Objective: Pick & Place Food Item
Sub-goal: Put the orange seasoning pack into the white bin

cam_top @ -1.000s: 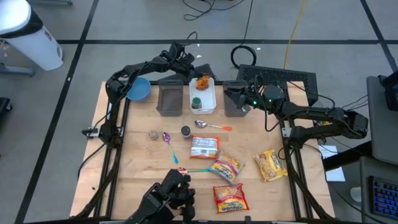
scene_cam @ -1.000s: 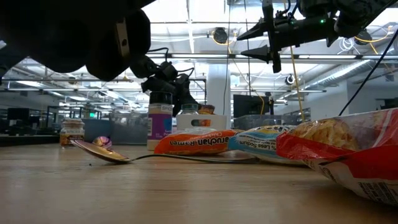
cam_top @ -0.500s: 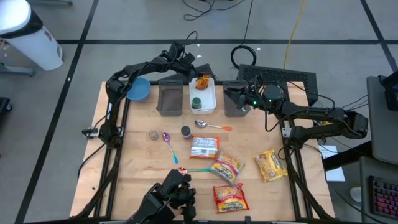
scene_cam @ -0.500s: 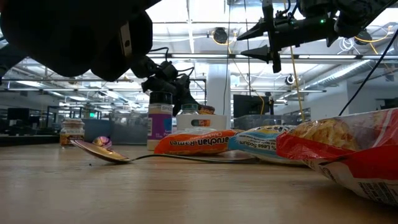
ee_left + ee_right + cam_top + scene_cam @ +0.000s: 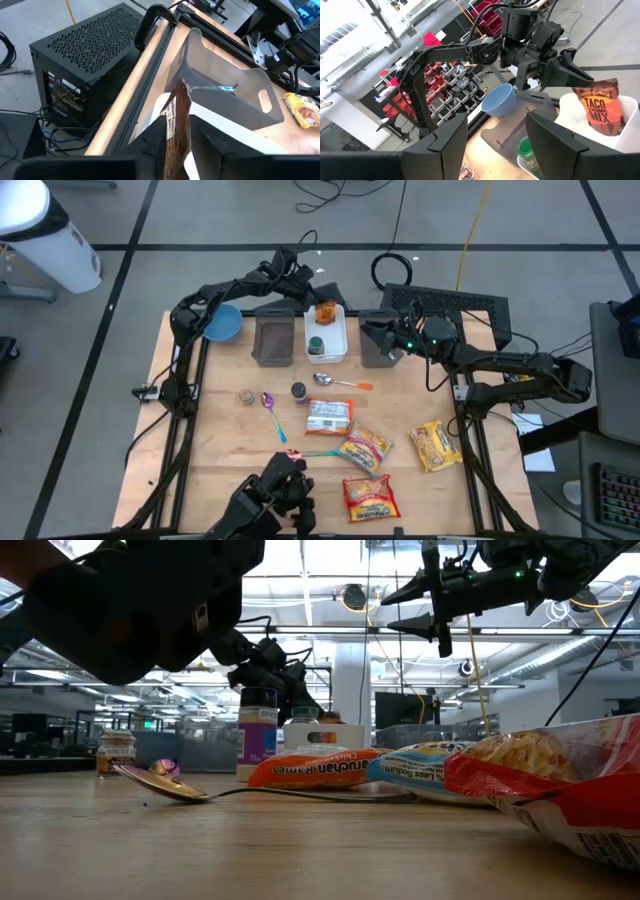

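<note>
Taco mix packet [image 5: 602, 106] stands on edge in the far end of the white bin [image 5: 325, 335], with a green-lidded jar [image 5: 316, 345] in the bin's near end. The left gripper [image 5: 305, 290] is over that far end, at the table's back edge. In the left wrist view the packet [image 5: 177, 125] rises between the two fingers [image 5: 150, 145], and a little light shows on either side of it; a second ago the jaws were clamped on it, and they have now begun to part. Whether the pads have fully let go cannot be told.

Judgement: the placement is at the point of release. The packet appears supported by the bin, so the item counts as nearly delivered.

The right gripper [image 5: 385, 332] waits above the grey bin [image 5: 378, 340] beside the white one, jaws standing fairly wide and empty, unchanged over the last second. Ramen packets [image 5: 362, 448], spoons [image 5: 335, 381] and small jars [image 5: 298, 391] remain on the table [image 5: 220, 460].
</note>
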You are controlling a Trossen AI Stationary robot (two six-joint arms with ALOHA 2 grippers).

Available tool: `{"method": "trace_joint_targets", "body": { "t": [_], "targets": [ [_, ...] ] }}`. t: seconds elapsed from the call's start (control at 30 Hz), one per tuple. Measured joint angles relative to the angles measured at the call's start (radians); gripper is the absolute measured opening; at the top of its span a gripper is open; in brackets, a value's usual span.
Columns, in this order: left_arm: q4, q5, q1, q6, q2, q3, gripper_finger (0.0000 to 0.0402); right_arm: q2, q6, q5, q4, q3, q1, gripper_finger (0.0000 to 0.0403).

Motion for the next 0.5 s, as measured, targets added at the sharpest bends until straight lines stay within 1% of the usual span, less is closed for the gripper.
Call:
{"method": "trace_joint_targets", "body": {
  "t": [0.13, 0.27, 0.37, 0.5],
  "targets": [
    [0.000, -0.008, 0.000, -0.018, 0.000, 0.000, 0.0121, 0.000, 0.000, 0.000, -0.003, 0.000, 0.000, 0.0196],
    [0.000, -0.008, 0.000, -0.031, 0.000, 0.000, 0.0140, 0.000, 0.000, 0.000, -0.003, 0.000, 0.000, 0.0196],
    [0.001, -0.008, 0.001, -0.059, 0.000, 0.000, 0.0148, 0.000, -0.001, 0.000, -0.003, 0.000, 0.000, 0.0196],
    [0.001, 0.008, 0.010, -0.090, -0.005, 0.000, 0.0148, 0.000, -0.003, 0.000, -0.003, 0.000, 0.000, 0.0196]
  ]
}}
